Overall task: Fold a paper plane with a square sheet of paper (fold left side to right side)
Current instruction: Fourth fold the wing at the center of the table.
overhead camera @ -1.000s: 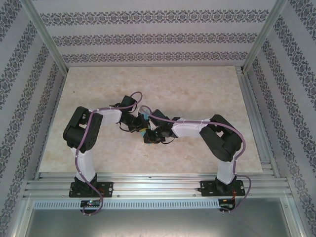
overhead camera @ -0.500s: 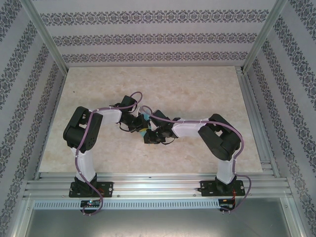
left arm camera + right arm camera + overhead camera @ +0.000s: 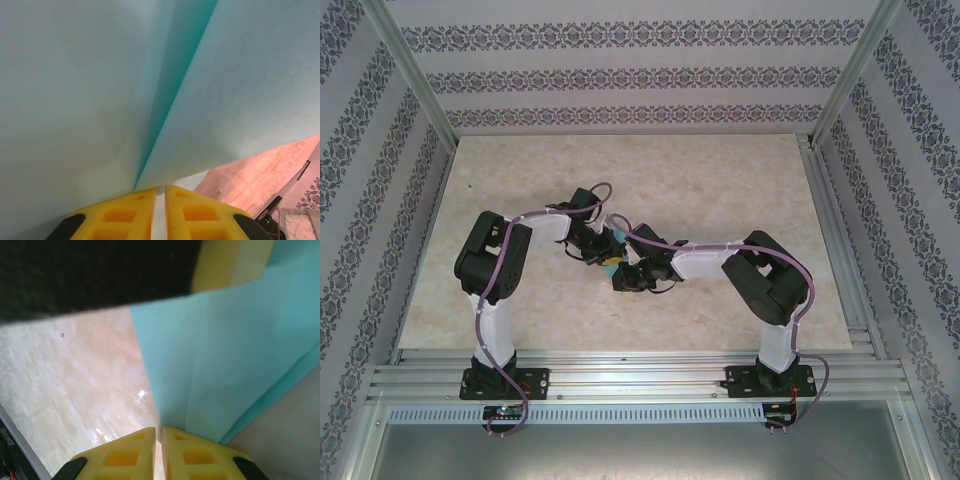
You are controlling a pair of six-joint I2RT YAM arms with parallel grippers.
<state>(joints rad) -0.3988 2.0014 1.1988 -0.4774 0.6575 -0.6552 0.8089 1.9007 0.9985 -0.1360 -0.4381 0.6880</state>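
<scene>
Two grippers meet just below the middle of the top view, over the pale marbled table (image 3: 720, 180), with your left arm (image 3: 492, 262) reaching in from the left and your right arm (image 3: 765, 285) from the right. A small patch of cyan shows between the two wrists there. In the left wrist view, the sheet of paper (image 3: 75, 90) covers nearly everything, light blue, with a darker crease running from top centre down to the tips of the left gripper (image 3: 160, 192). Its yellow fingers (image 3: 125, 215) sit nearly together with a thin slit between them. You can't tell from this whether it is pinching the sheet or just resting against it. A bare strip of table shows at lower right. In the right wrist view, the right gripper (image 3: 159, 432) is slightly open at the sheet, and the paper's lower corner runs straight into the slit between its yellow fingers (image 3: 200, 457). The sheet fans up and to the right, with table at left and a blurred black and yellow part across the top.
</scene>
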